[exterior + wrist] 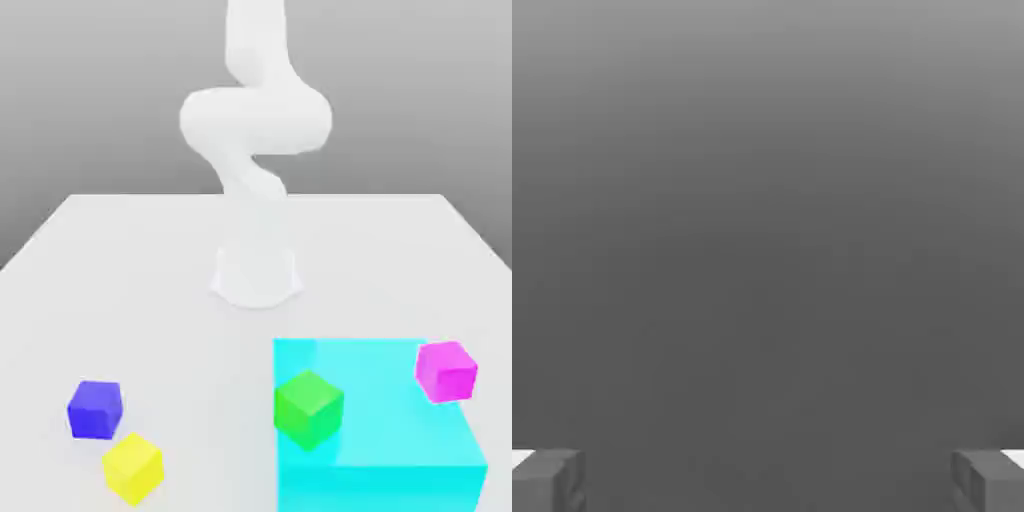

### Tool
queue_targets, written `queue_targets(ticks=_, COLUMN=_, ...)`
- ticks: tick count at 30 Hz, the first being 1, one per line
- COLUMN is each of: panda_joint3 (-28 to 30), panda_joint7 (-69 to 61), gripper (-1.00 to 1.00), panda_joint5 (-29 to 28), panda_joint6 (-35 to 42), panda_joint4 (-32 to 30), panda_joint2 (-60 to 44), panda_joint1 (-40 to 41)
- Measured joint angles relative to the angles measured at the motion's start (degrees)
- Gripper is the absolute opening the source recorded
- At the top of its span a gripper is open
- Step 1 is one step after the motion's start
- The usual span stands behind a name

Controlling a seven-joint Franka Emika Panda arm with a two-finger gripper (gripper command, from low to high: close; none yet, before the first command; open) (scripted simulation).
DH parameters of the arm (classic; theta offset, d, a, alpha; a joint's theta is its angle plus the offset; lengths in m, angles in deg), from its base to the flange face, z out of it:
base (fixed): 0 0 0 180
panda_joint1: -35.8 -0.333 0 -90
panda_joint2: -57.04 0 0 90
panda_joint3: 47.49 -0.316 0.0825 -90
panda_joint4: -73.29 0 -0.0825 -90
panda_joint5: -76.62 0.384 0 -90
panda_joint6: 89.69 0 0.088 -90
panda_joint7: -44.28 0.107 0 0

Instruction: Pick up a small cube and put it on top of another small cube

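Blue first: bring the gripper (pixel 768 482), jaws spread wide with nothing between, over the small cube (pixel 95 410) lying outside their gap on the table (pixel 190 370). Straddle opposite faces squarely, clear of the yellow cube (pixel 133 468), before closing.
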Motion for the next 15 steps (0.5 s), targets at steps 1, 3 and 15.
queue_targets(ticks=1, panda_joint3=-0.2, panda_joint7=2.66, gripper=0.0, panda_joint5=-0.01, panda_joint6=-1.18, panda_joint4=-0.9, panda_joint2=-2.26, panda_joint1=1.57)
queue_targets(ticks=3, panda_joint3=-0.49, panda_joint7=7.77, gripper=0.0, panda_joint5=-0.11, panda_joint6=-3.44, panda_joint4=-2.61, panda_joint2=-6.55, panda_joint1=4.44)
queue_targets(ticks=15, panda_joint3=0.89, panda_joint7=38.16, gripper=0.0, panda_joint5=-1.6, panda_joint6=-16.64, panda_joint4=-12.58, panda_joint2=-31.53, panda_joint1=18.14)
